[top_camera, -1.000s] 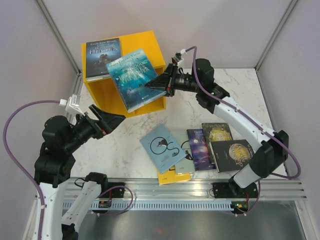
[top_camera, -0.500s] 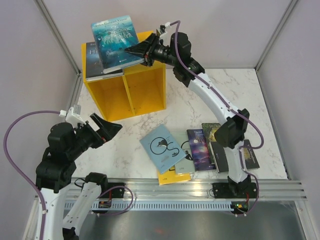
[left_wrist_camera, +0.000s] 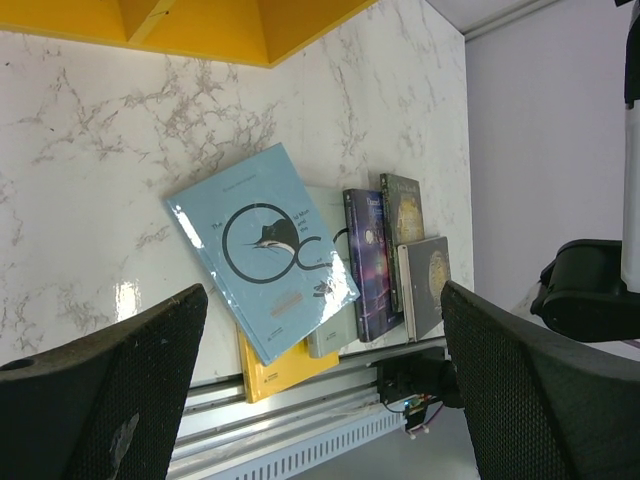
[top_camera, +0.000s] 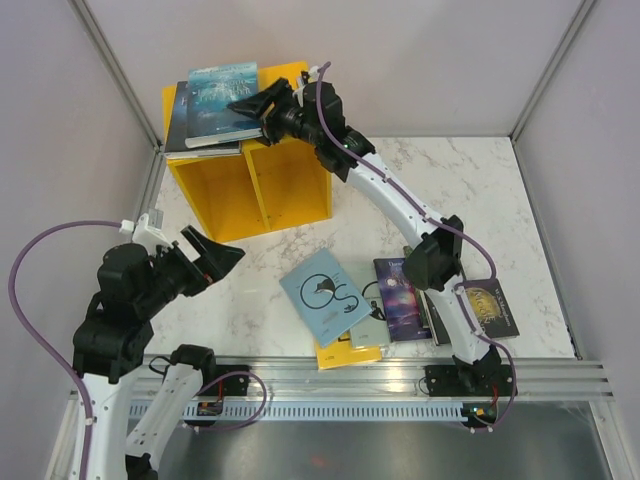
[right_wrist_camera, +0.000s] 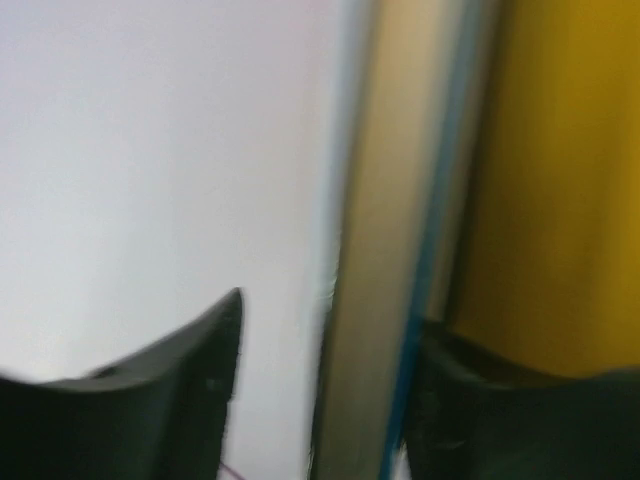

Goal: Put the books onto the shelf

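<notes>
The right end effector (top_camera: 248, 104) releases the edge of the teal book (top_camera: 222, 88), which lies on a dark book (top_camera: 178, 120) atop the yellow shelf (top_camera: 295, 190). The left end effector (top_camera: 218, 250) hangs released over the bench (top_camera: 480, 190), near the light blue book (top_camera: 322, 292).

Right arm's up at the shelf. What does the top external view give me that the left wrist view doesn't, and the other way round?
Only top external: the right pincer releasing the teal book, which lies over a dark book on top of the shelf.
Only left wrist: the meshed inner faces of the open left pincer's fingers, close up.
Both: the light blue book, the yellow book under it and the purple book on the marble table.
</notes>
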